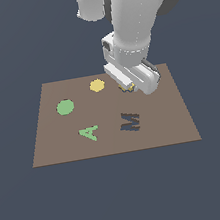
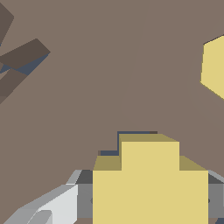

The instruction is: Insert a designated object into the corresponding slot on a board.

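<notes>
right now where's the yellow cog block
The yellow cog block sits between the tool's fingers, low over the board toward its far edge, to the exterior view's right of the yellow hexagon.

We see a brown board (image 1: 46, 143) with a green circle (image 1: 65, 107), a green letter A (image 1: 89, 132), a yellow hexagon (image 1: 97, 86) and a dark M (image 1: 130, 122). The block (image 2: 150, 183) is yellow. The arm (image 1: 133, 22) is white and grey.

The flat brown rectangular board (image 1: 117, 141) was one. On it showed one green circle (image 1: 65, 107), one green letter A (image 1: 89, 132), one yellow hexagon and one dark M-shaped cutout (image 1: 130, 122). One thick yellow lobed block (image 2: 150, 183) appeared.
</notes>
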`<state>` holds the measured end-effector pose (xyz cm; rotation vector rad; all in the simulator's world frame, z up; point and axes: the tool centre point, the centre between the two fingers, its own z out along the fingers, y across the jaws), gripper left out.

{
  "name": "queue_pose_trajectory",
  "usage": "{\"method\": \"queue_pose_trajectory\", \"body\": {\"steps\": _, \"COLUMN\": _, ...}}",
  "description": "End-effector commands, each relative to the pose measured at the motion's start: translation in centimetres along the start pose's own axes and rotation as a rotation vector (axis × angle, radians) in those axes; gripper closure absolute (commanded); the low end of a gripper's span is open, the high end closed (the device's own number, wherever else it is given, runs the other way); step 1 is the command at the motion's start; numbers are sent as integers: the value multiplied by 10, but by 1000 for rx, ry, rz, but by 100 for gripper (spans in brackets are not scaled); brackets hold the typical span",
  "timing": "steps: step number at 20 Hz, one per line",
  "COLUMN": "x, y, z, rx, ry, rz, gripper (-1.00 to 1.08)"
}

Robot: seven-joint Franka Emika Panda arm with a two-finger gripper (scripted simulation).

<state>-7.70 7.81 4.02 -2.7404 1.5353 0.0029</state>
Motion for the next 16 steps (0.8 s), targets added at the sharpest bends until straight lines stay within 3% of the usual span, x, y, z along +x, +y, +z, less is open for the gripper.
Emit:
{"method": "queue_pose_trajectory", "body": {"steps": 1, "x": 0, "y": 0, "z": 1, "rx": 0, "ry": 0, "rz": 1, "gripper": 108}}
{"method": "queue_pose_trajectory", "body": {"steps": 6, "x": -1, "y": 0, "z": 10, "rx": 0, "ry": 0, "rz": 5, "gripper": 108}}
{"method": "queue_pose_trajectory", "body": {"steps": 7, "x": -1, "y": 0, "z": 10, "rx": 0, "ry": 0, "rz": 5, "gripper": -92}}
{"method": "queue_pose_trajectory", "body": {"steps": 16, "x": -1, "y": 0, "z": 10, "rx": 0, "ry": 0, "rz": 5, "gripper": -92}}
